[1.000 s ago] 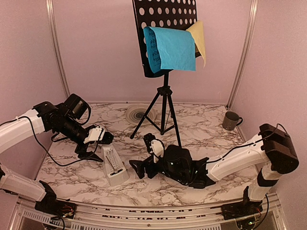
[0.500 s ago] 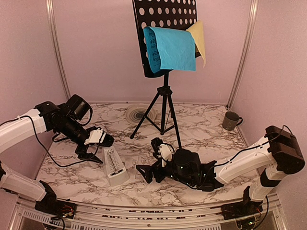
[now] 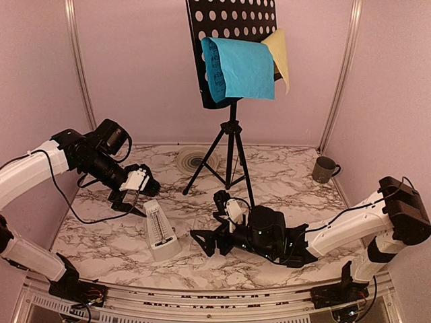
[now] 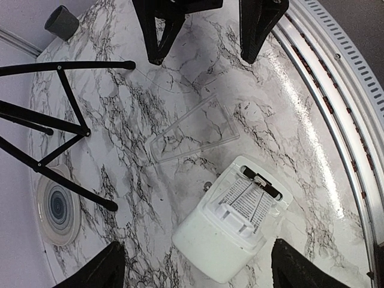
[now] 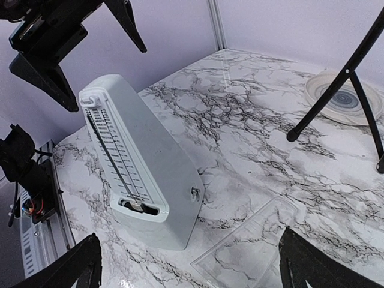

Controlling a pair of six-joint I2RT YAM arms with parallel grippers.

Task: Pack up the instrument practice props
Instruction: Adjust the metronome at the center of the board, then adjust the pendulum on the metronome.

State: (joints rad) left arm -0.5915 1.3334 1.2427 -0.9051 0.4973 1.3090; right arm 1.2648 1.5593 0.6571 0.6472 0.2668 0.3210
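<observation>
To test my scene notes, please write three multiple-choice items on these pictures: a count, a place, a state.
1. Pages hanging on the music stand? A one B two C four
2. Where is the metronome? A on the table B on the music stand C held in the air
3. The left fingers are: A shut B open C out of view
Key: 1B, one blue page, one yellow page; 2A, its base rests on the marble; 3B, they stand wide apart.

1 music stand (image 3: 233, 114), 2 pages (image 3: 246, 67), 1 metronome (image 3: 159, 232), 1 mug (image 3: 324, 169), 1 disc (image 3: 190, 161), 1 clear cover (image 4: 193, 129).
</observation>
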